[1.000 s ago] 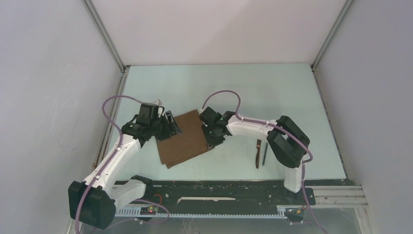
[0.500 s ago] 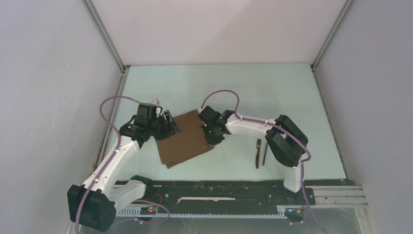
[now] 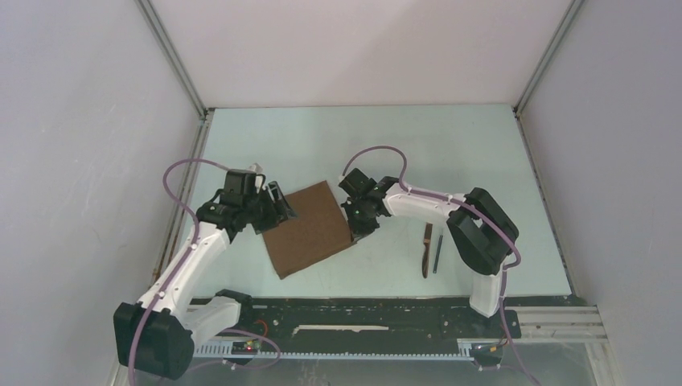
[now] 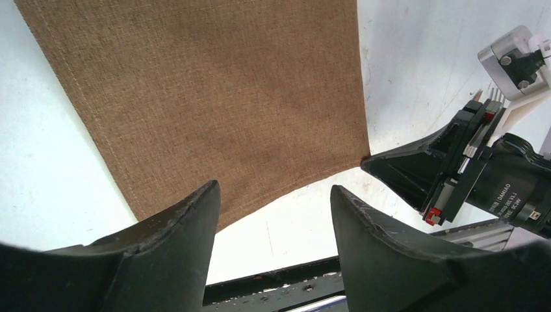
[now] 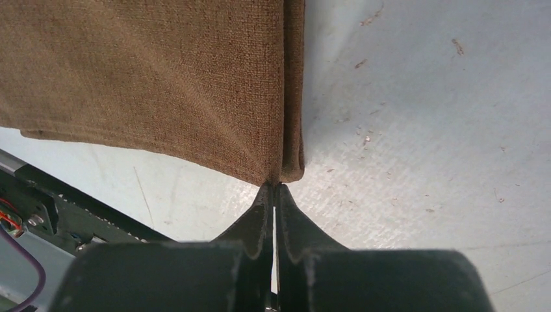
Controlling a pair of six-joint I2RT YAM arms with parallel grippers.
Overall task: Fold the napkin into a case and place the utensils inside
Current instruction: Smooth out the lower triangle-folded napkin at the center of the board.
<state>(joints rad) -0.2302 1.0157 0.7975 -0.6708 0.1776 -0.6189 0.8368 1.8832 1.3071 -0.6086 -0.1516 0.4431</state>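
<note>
The brown napkin (image 3: 310,227) lies folded in two layers on the table between my arms. My right gripper (image 3: 355,232) is shut on its near right corner; in the right wrist view the fingertips (image 5: 273,186) pinch the cloth where the napkin (image 5: 162,78) ends at its folded edge. My left gripper (image 3: 277,211) hovers open at the napkin's left side. In the left wrist view its jaws (image 4: 274,190) stand wide over the napkin (image 4: 214,97) edge, holding nothing. The utensils, a wooden-handled knife (image 3: 426,251) and a thin dark piece (image 3: 437,253), lie side by side right of the napkin.
A black rail (image 3: 362,318) runs along the table's near edge by the arm bases. Grey walls enclose the pale table (image 3: 386,153) on the left, back and right. The right arm's upper link (image 3: 482,233) stands beside the utensils.
My right gripper has shut on the napkin's corner and drawn slightly right. The napkin's layers now line up more closely. The left gripper has stayed open and nearly still.
</note>
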